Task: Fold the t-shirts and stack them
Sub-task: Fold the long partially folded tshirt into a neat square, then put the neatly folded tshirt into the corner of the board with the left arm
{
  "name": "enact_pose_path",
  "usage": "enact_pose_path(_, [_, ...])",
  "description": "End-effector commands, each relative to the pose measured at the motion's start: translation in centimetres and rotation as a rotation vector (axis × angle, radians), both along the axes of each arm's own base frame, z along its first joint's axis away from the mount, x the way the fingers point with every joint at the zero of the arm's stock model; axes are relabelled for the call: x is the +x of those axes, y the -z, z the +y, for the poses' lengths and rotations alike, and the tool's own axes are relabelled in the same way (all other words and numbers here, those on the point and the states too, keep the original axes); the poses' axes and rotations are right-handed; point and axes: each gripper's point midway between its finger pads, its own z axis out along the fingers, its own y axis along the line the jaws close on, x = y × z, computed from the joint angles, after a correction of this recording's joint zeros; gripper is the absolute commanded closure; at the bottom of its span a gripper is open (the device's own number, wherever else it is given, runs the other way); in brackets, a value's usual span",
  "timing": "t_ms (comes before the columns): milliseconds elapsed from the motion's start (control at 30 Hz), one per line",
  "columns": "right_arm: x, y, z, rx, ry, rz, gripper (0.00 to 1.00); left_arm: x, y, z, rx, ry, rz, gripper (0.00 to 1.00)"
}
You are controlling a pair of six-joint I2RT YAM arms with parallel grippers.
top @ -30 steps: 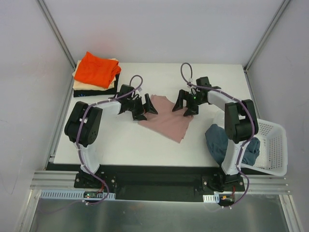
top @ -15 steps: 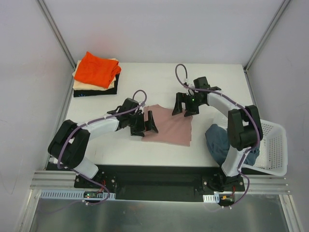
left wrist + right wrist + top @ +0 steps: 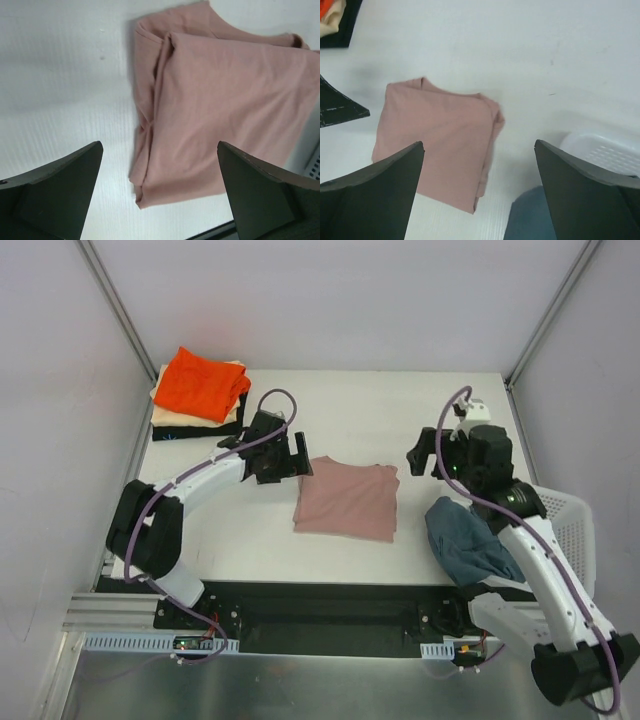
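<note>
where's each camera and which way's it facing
Top external: above, behind the bases, looking down on the table; left arm, right arm show.
Left wrist: on the left arm, facing down at the pink t-shirt; open fingers show.
Right wrist: on the right arm, facing down at t-shirt and basket; open fingers show.
All share the pink t-shirt.

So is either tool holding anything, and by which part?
Nothing is held. The left tool and the right tool are both open, off the folded pink t-shirt.
</note>
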Motion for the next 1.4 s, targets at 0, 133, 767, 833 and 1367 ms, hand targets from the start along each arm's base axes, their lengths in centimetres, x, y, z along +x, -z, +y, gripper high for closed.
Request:
enact_pose_path(0, [-0.8,-0.2,-4.0,-0.043,0.205,-0.054,0.04,1.7,2.0,0.3,0.057,0.011,0.053,0.01])
enact_pose_path(133, [-1.7,0.8,-4.6,-0.059,0.220,-0.037,0.04,1.7,4.2,-0.6,0.050,0.043,0.123,0.07])
enact_pose_path(767, [-1.4,2.0,-5.6,-0.112,0.254,-0.015,0.04,-2.3,9.4,-3.1,0.101,0.110,0.282,0.57])
enact_pose_path(833, [-1.4,2.1,-5.6,-0.119,0.254,-0.014,0.04,-2.6,10.0,-3.3,0.155,0.105,0.274,0.60])
enact_pose_path(1367, [-1.2,3.3,-6.7,-0.186,0.281,0.004,0.03,6.5,2.2,6.1,0.803,-0.072,-0.123,1.00])
